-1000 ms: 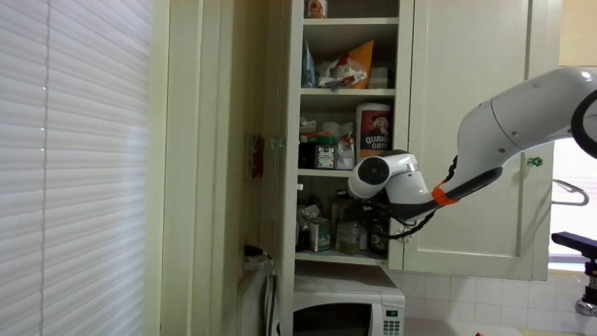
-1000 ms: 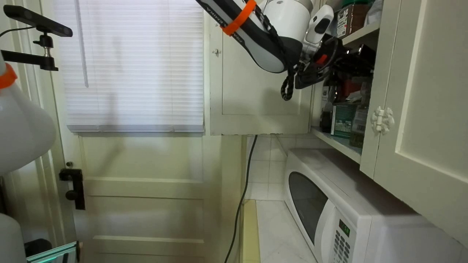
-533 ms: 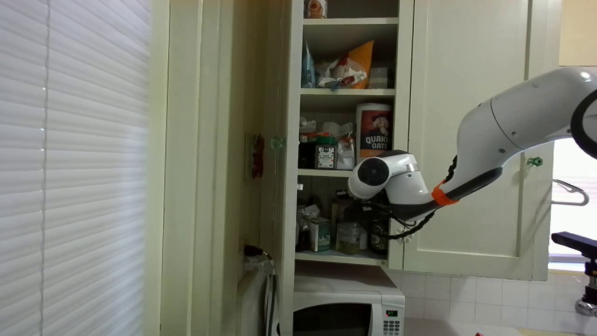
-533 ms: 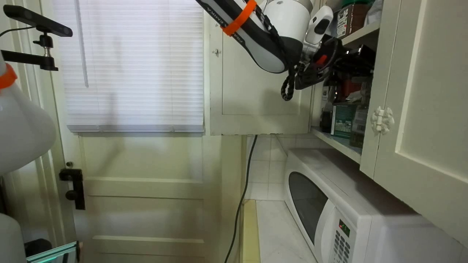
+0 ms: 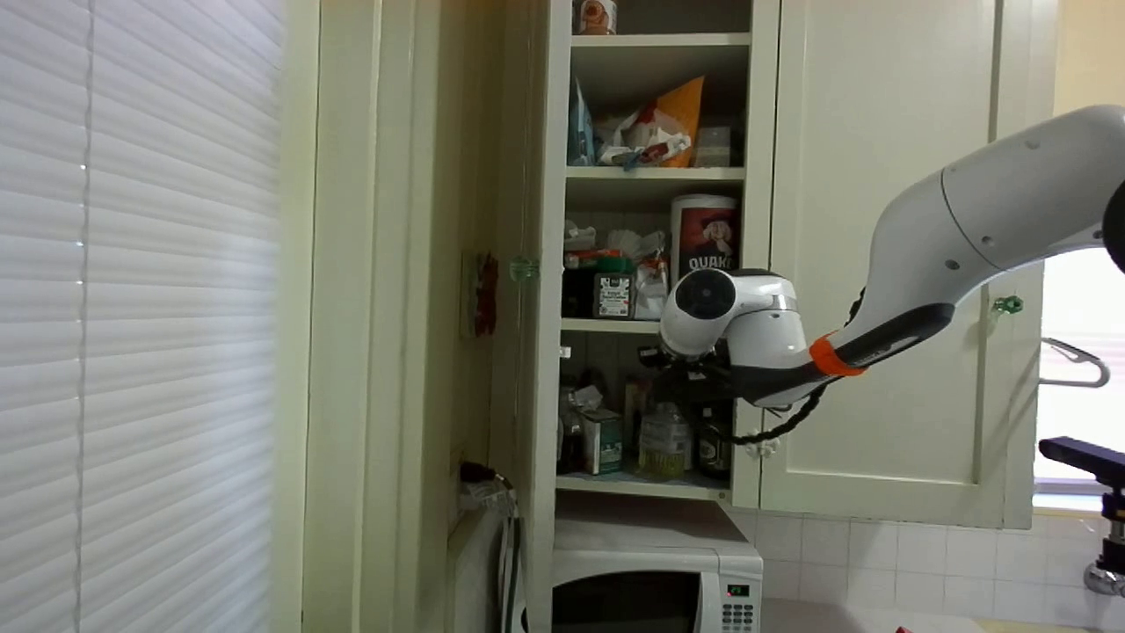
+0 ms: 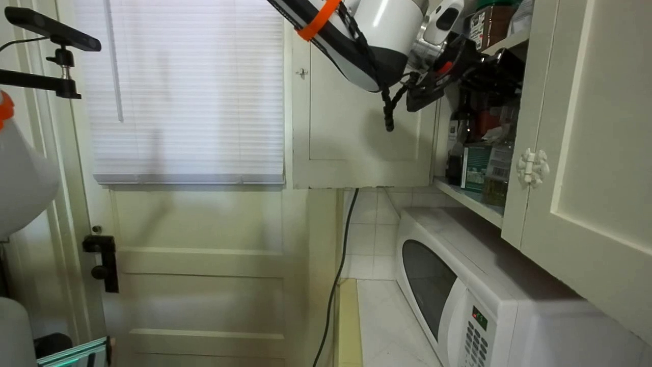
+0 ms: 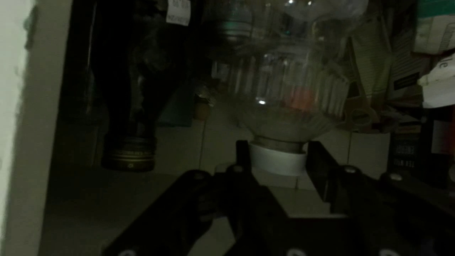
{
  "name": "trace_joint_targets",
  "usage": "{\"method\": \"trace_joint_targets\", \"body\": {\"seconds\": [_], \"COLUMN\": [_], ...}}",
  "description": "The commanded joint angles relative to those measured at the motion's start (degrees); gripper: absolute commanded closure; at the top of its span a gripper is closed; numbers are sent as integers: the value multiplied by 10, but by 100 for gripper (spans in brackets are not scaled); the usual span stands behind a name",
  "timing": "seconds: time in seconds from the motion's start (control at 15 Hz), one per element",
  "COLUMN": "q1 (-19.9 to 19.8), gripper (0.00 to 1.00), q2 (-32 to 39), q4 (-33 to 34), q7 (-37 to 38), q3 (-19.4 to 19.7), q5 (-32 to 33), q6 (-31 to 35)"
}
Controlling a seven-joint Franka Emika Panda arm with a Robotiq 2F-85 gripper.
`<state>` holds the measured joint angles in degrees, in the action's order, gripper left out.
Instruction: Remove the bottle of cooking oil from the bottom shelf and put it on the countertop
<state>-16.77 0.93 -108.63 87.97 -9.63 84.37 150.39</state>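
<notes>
The bottle of cooking oil (image 5: pixel 665 444) is clear plastic with pale yellow liquid low inside. It stands close above or on the bottom shelf (image 5: pixel 637 485) of the open cupboard; I cannot tell whether its base touches the board. It also shows in an exterior view (image 6: pixel 497 171), partly behind the cupboard frame and leaning slightly. In the wrist view, which is dark and upside down, its white cap (image 7: pixel 279 161) sits between my fingertips. My gripper (image 7: pixel 275 151) is shut on that cap, one finger against each side. In both exterior views my fingertips are hidden in shadow.
A dark bottle (image 7: pixel 129 153) stands close beside the oil bottle, against the cupboard frame side. A green and white box (image 5: pixel 604 442) is on its other side. A shelf board (image 5: pixel 611 326) lies above the gripper. The microwave (image 6: pixel 458 285) stands below, by the white countertop (image 6: pixel 392 321).
My arm has drawn back and up a little. The oil bottle has shifted slightly with the gripper, towards the shelf's front, and more of it shows.
</notes>
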Motion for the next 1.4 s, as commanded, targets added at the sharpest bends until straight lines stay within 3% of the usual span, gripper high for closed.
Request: {"method": "trace_joint_targets", "body": {"seconds": [0.0, 0.07, 0.4, 0.87, 1.33], "q1": [-1, 50, 92, 123, 136], "gripper": [81, 81, 81, 81, 81], "q2": [-39, -45, -85, -166, -240], "q4": [-32, -37, -81, -151, -246], "q7": [-65, -94, -232, -450, -708], "q3": [0, 49, 87, 115, 117], "q5": [-73, -101, -246, -480, -671], "q6": [2, 6, 8, 2, 61]}}
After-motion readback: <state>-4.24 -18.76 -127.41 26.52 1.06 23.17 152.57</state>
